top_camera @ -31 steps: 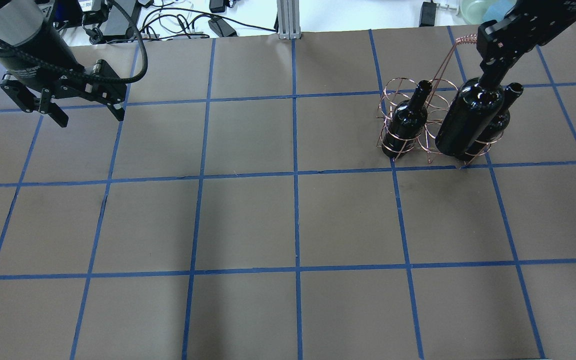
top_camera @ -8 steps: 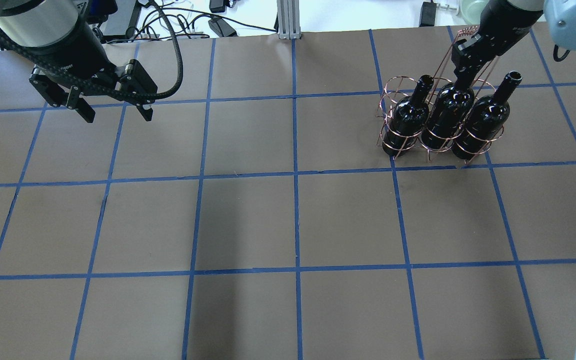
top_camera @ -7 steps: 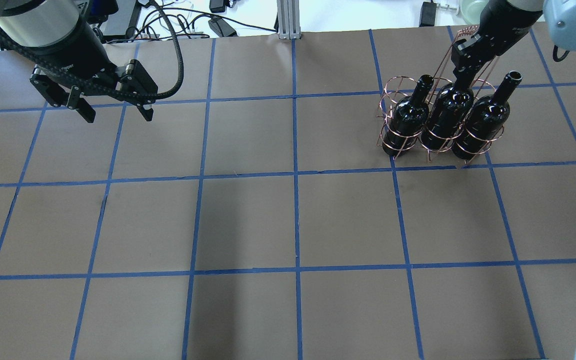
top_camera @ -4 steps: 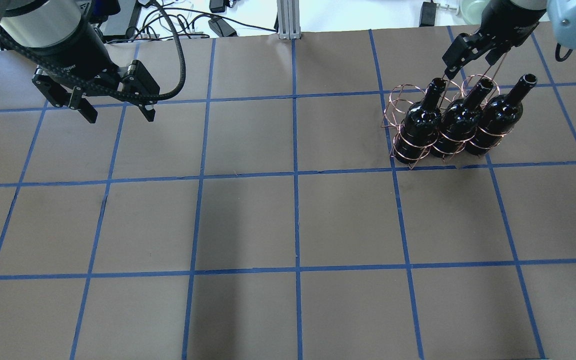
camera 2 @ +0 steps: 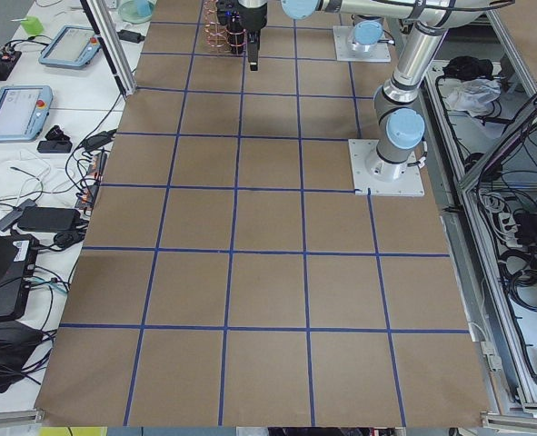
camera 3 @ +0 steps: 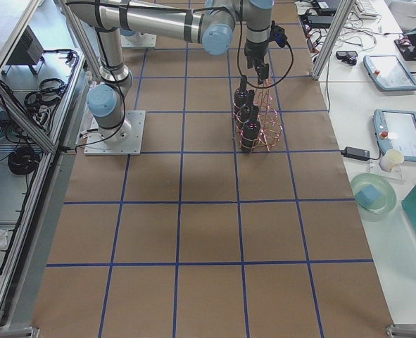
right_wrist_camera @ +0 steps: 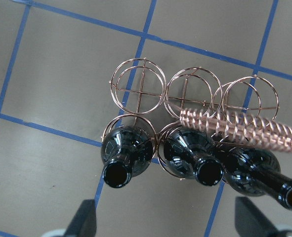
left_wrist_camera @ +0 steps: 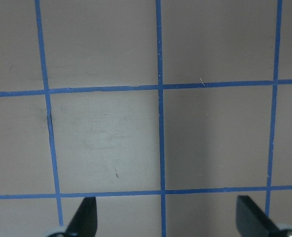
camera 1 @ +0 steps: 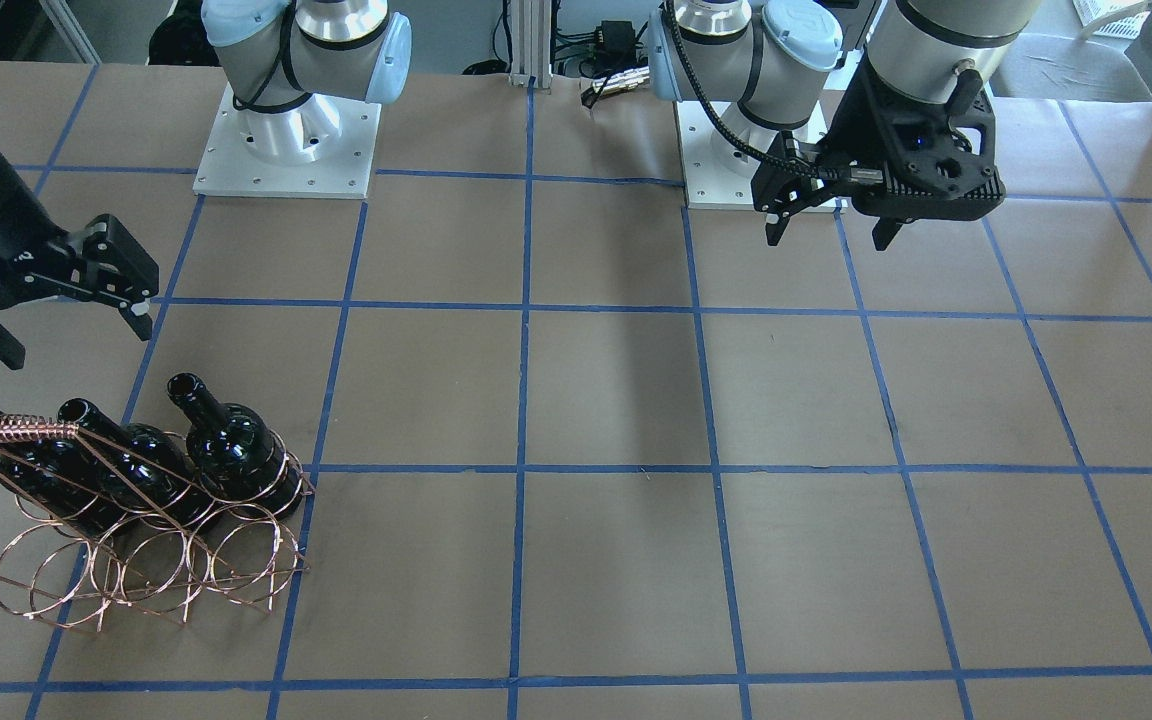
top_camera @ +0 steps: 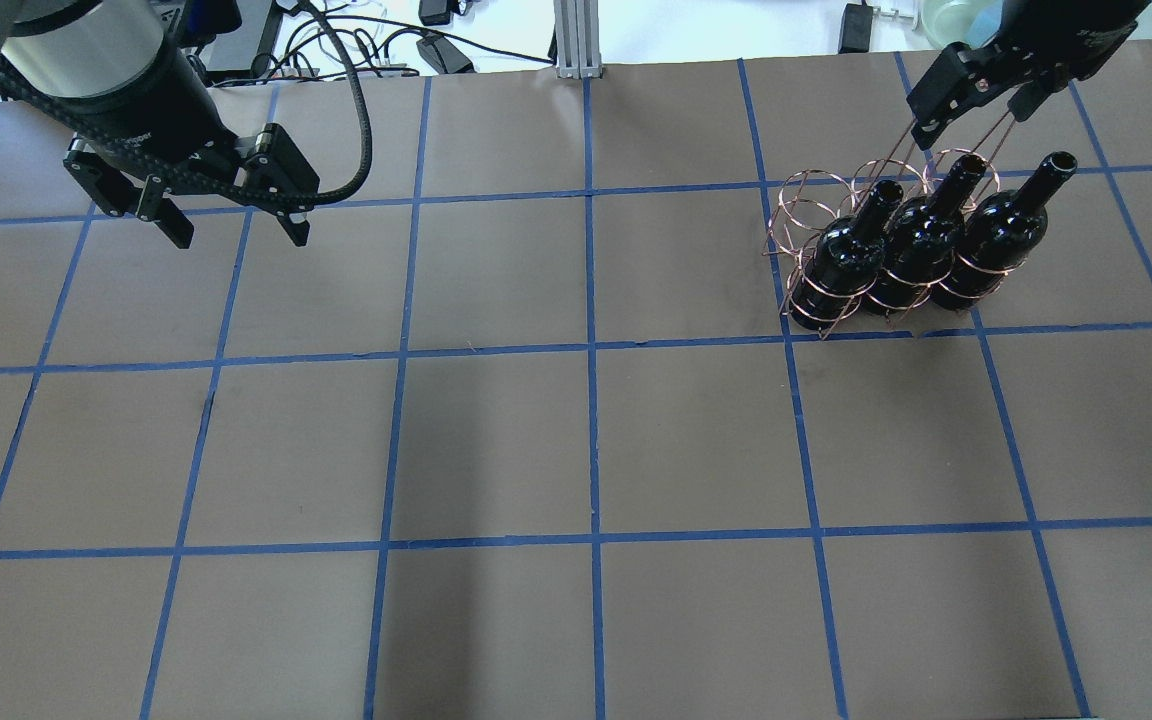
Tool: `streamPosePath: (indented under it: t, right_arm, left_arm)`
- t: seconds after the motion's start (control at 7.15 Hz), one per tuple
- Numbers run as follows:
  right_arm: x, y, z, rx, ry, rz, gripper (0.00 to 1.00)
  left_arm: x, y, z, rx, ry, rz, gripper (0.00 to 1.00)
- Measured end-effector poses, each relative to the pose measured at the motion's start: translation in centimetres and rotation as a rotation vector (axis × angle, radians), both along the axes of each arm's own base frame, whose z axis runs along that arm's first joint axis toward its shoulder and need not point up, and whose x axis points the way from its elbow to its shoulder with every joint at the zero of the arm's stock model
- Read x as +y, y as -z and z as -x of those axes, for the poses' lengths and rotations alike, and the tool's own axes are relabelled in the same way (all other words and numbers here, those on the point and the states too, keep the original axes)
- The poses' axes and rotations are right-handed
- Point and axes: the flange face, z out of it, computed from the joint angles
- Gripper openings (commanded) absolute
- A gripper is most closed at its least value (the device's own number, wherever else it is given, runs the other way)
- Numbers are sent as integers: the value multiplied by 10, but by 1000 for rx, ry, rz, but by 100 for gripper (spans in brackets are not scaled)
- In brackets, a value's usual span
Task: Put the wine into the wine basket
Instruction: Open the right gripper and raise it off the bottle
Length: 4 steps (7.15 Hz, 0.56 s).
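Note:
The copper wire wine basket (top_camera: 804,205) stands at the far right of the table. Three black wine bottles stand in the row of rings nearer me; the middle one (top_camera: 911,255) sits between the two others. The far row of rings (right_wrist_camera: 138,86) is empty. My right gripper (top_camera: 971,105) is open and empty, above and just beyond the bottle mouths, beside the coil-wrapped handle (right_wrist_camera: 239,126). In the front view it (camera 1: 71,335) hangs above the basket (camera 1: 136,570). My left gripper (top_camera: 236,228) is open and empty over bare table at the far left.
Brown table with a blue tape grid (top_camera: 591,350). Cables and power bricks (top_camera: 436,50) lie beyond the far edge. The arm bases (camera 1: 286,150) stand at the robot's side of the table. The left wrist view shows only tabletop (left_wrist_camera: 106,138).
My right gripper lowered the held bottle into the middle ring, let go and rose away open. The basket with its bottles shifted slightly right. My left arm moved a little toward the middle.

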Motion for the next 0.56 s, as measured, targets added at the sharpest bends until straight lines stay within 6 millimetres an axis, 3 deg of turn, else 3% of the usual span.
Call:
streamPosePath:
  t: [0.28, 0.56]
  right_arm:
    - [42, -32, -29, 18, 158, -31, 100]
    - [79, -48, -81, 74, 260, -45, 100]
  left_arm:
    - [0, 1, 1, 2, 0, -1, 100]
    - [1, 0, -1, 0, 0, 0, 100]
